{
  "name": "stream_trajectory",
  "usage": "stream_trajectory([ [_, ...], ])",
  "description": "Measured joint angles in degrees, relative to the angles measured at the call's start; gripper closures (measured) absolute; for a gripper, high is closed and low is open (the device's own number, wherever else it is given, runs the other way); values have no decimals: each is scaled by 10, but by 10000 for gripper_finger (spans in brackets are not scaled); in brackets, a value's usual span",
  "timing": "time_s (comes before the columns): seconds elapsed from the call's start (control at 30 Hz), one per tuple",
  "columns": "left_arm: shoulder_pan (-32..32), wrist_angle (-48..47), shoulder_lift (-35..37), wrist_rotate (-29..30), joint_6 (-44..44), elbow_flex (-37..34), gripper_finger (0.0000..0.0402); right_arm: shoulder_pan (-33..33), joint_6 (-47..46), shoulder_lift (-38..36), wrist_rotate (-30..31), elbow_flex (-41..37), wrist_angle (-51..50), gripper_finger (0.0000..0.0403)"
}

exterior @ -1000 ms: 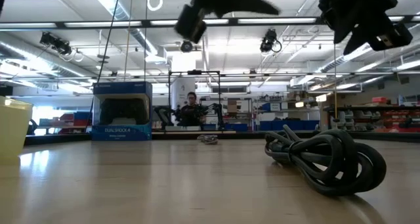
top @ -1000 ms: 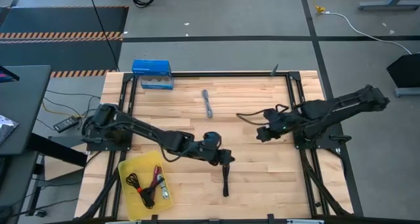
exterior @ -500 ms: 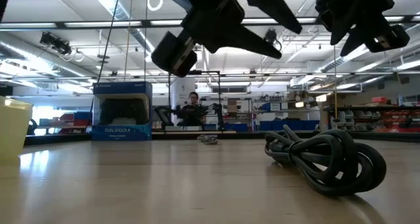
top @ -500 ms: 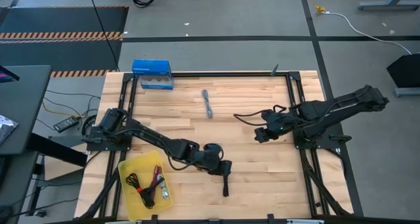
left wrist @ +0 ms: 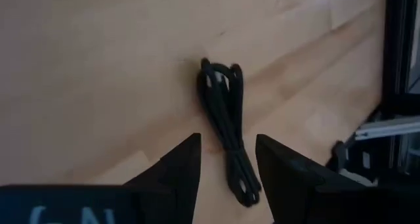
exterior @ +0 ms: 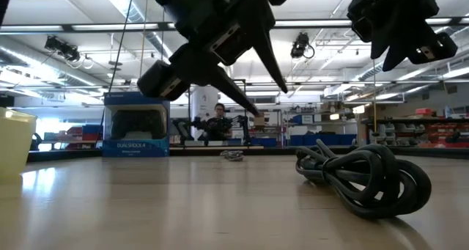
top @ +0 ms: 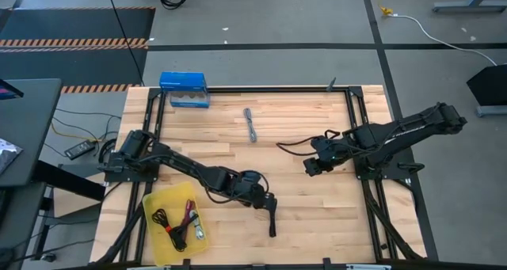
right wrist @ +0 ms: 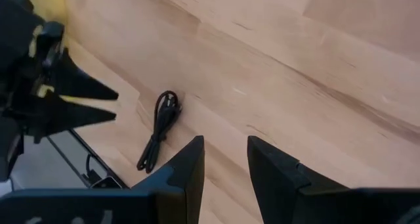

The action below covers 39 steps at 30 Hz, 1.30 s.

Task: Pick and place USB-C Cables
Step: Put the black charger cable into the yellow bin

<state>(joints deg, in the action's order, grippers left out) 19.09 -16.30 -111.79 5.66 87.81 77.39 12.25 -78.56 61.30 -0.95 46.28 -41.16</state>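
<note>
A black USB-C cable bundle (top: 272, 222) lies flat near the table's near edge; it also shows in the low view (exterior: 365, 178) and the left wrist view (left wrist: 226, 135). My left gripper (top: 270, 202) hangs open just above the bundle's far end, fingers pointing down and apart (left wrist: 226, 163). A grey cable bundle (top: 251, 125) lies toward the far edge. A yellow tray (top: 155, 242) holds a black bundle with a red tie (top: 190, 213), a dark magenta cable and a whitish-grey one. My right gripper (top: 308, 168) hovers open right of centre, above bare wood (right wrist: 226, 163).
A blue box (top: 184, 89) stands at the far left corner. A black frame rail (top: 358, 119) runs along the table's sides. The right arm's cord (top: 295, 142) loops over the table. Bare wood lies between the grey bundle and the black one. A person (exterior: 214, 118) stands far behind.
My left gripper has moved toward the near edge and down toward the black bundle, tipping its fingers downward; it stays open. My right gripper has drifted slightly left and toward the near edge. The cables have not moved.
</note>
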Motion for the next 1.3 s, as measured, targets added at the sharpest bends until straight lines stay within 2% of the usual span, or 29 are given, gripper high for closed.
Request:
stream_trajectory([
  [0.2, -6, 23, -31, -1, 7, 0, 248, 0, 2, 1, -16, 0, 6, 281],
  [0.4, -7, 111, -57, 1, 21, 0, 248, 0, 3, 2, -29, 0, 8, 281],
  [0.9, -17, 113, -79, 5, 20, 0, 253, 0, 3, 4, -48, 0, 10, 281],
  [1.07, -17, 111, -79, 7, 0, 0, 293, 0, 4, 4, -48, 0, 17, 281],
  [1.3, -17, 114, -79, 0, -27, 0, 390, 0, 12, 4, -48, 0, 23, 281],
])
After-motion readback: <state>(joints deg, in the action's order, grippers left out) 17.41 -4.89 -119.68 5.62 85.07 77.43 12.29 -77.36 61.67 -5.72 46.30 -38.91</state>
